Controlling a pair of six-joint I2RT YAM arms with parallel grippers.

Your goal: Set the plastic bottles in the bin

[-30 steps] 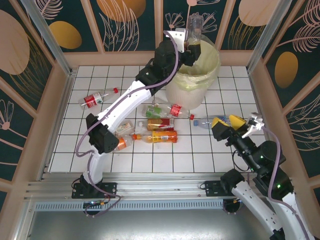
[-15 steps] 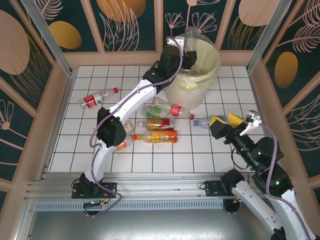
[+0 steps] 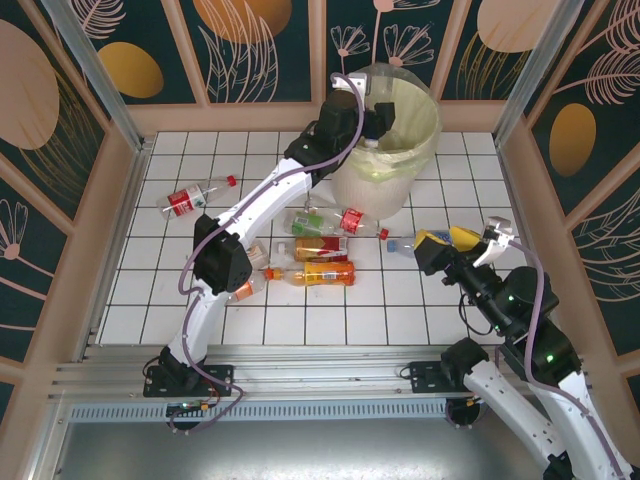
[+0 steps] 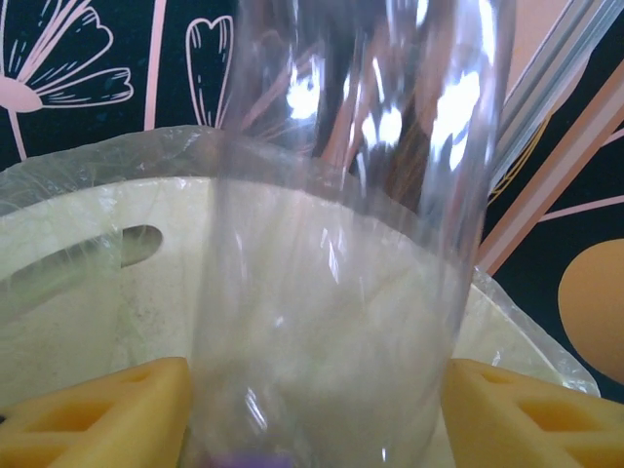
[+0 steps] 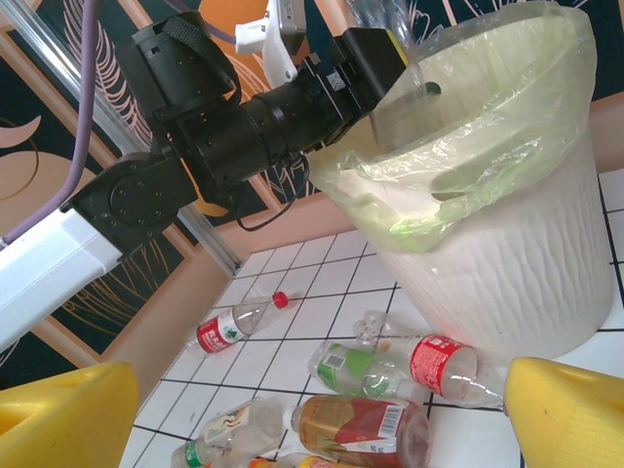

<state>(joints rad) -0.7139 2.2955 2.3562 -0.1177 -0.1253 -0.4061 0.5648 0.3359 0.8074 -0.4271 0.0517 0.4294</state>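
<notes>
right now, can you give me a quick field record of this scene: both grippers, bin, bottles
left gripper: over the bin, clear bottle between its fingers, grip unclear
right gripper: open, empty, above the tiled floor
loose bottles: several lying on the tiles on the near side of the bin
task: not finished

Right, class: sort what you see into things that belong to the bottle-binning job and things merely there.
Belongs:
bin
clear bottle between the left gripper's fingers, above it
red-labelled bottle, orange bottle, green-labelled bottle, lying loose

Merely there:
tiled table
patterned wall panels
metal frame
</notes>
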